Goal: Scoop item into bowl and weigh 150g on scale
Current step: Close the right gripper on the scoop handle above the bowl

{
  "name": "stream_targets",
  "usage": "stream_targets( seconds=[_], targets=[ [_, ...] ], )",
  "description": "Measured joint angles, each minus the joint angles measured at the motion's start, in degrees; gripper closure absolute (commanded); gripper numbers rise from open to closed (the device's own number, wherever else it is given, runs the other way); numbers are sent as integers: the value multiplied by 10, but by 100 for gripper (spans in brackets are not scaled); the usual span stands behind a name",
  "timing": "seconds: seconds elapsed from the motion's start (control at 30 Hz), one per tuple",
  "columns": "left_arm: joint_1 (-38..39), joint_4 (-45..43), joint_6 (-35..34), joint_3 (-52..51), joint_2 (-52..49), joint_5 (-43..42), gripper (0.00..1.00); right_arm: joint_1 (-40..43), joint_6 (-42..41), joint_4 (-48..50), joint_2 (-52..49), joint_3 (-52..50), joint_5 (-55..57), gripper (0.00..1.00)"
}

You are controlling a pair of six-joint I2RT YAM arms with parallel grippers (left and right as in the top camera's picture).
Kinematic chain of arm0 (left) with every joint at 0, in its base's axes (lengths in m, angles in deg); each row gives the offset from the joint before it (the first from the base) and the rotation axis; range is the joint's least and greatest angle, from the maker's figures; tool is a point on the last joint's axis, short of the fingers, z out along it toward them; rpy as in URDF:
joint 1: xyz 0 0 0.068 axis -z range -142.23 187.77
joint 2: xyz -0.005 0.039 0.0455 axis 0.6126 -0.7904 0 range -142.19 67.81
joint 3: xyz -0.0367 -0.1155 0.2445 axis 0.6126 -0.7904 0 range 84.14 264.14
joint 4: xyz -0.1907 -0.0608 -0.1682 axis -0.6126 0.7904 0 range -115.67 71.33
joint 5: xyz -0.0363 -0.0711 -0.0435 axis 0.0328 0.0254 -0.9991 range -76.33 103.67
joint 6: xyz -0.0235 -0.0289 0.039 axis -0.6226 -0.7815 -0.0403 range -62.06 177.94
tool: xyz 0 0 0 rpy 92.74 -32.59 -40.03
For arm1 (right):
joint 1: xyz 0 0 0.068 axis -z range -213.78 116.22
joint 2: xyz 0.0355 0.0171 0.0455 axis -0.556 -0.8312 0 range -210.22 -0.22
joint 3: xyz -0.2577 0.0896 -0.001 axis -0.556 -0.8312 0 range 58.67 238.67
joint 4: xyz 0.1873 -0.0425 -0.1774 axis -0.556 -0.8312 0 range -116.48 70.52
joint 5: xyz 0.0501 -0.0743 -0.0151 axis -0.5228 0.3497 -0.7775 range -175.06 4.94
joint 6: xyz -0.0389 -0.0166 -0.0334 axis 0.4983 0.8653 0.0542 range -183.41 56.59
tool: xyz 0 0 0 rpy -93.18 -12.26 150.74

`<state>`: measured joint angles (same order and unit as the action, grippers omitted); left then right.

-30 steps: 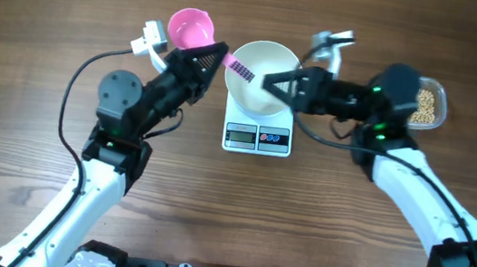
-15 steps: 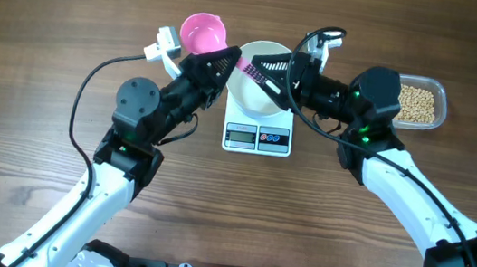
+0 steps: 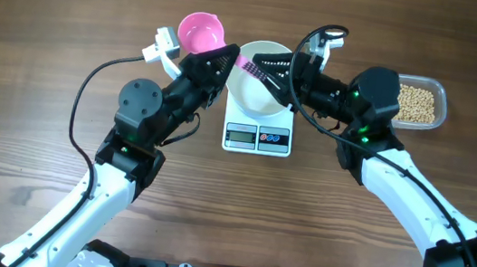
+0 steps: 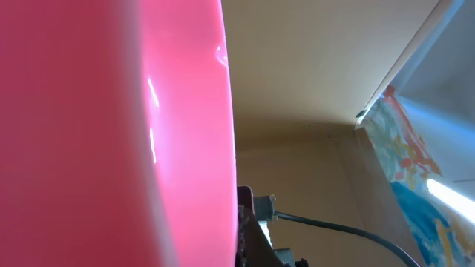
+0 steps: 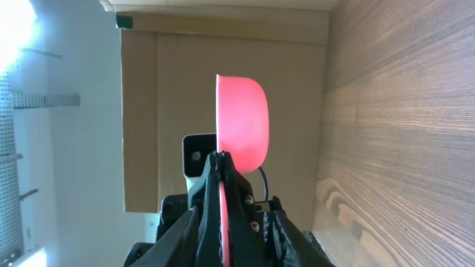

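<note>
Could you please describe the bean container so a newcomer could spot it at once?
On the wooden table, look right of the scale bearing the round white bowl. Beyond the right arm lies a tub: clear, rectangular, full of tan beans.

Overhead straight down, both wrist views share scoop (image 5: 241, 122)

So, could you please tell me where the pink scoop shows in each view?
Overhead: pink scoop upper centre-left, left of the bowl.
Left wrist: fills the left half.
Right wrist: centre, side-on.
Shared landmark: wooden table, in overhead and right wrist only.
</note>
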<state>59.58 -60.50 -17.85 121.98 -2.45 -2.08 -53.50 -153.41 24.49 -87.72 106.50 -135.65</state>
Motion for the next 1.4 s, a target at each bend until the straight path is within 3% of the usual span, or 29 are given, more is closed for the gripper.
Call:
stream_targets(
  seconds=[1.4],
  targets=[
    [12, 0, -4, 0, 0, 14, 96, 0, -39, 0, 0, 0, -21, 73]
  ],
)
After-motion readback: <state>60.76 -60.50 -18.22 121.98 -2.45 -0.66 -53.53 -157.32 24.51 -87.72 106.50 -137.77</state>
